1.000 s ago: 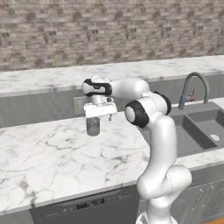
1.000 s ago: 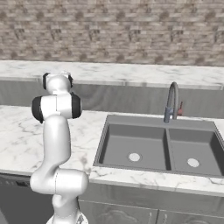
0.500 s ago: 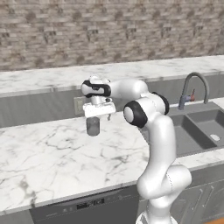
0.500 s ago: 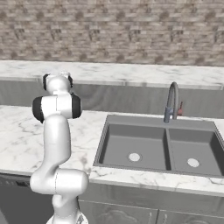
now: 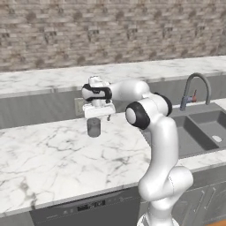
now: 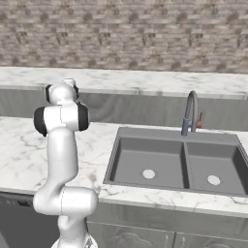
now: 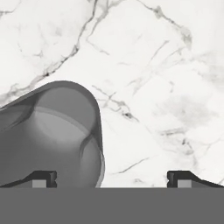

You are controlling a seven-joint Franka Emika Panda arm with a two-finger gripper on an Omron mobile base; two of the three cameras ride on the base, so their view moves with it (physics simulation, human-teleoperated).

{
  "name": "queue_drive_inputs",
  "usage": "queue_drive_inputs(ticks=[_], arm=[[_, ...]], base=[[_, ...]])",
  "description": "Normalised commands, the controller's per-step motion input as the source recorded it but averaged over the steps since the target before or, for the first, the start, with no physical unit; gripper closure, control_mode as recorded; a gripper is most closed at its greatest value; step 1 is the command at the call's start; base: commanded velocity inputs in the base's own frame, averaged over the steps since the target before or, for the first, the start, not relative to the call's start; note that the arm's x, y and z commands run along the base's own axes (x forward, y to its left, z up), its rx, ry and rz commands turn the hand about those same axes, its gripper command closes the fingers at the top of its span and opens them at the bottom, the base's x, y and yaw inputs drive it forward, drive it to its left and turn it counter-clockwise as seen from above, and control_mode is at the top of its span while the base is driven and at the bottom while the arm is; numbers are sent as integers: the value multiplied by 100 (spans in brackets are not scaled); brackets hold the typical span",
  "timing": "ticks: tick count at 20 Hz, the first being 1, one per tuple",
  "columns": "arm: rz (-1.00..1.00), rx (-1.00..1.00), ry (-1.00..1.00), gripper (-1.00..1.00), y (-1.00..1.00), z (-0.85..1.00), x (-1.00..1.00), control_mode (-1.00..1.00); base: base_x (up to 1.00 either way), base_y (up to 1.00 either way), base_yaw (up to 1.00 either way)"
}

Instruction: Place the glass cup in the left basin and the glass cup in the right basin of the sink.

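Left base view: one glass cup (image 5: 93, 127), two sink (image 5: 207, 115) basins.

The white arm rises from its base, bends at a dark-jointed elbow and reaches sideways to its left at about shoulder height. The forearm runs level to the wrist, where the hand turns to point straight down. The gripper (image 5: 98, 121) hangs below the hand, above the tabletop, not touching it. In the hand view its two dark fingertips (image 7: 42, 179) stand far apart at the bottom, so the jaws are spread wide. In the right base view the upper arm stands upright, with the elbow and wrist joints stacked near the top.
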Motion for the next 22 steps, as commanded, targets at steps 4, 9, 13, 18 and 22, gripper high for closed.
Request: queue_drive_inputs(ticks=[4,9,13,18,22], arm=[[0,0,-9,-100,0,-12,12,-100],[0,0,-8,-100,0,-14,13,-100],[0,0,-8,-100,0,-10,13,-100],[0,0,-11,-100,0,-8,14,-100],[0,0,-10,-100,0,-10,11,-100]], base=[[0,0,0],[0,0,0],[0,0,0],[0,0,0],[0,0,0]])
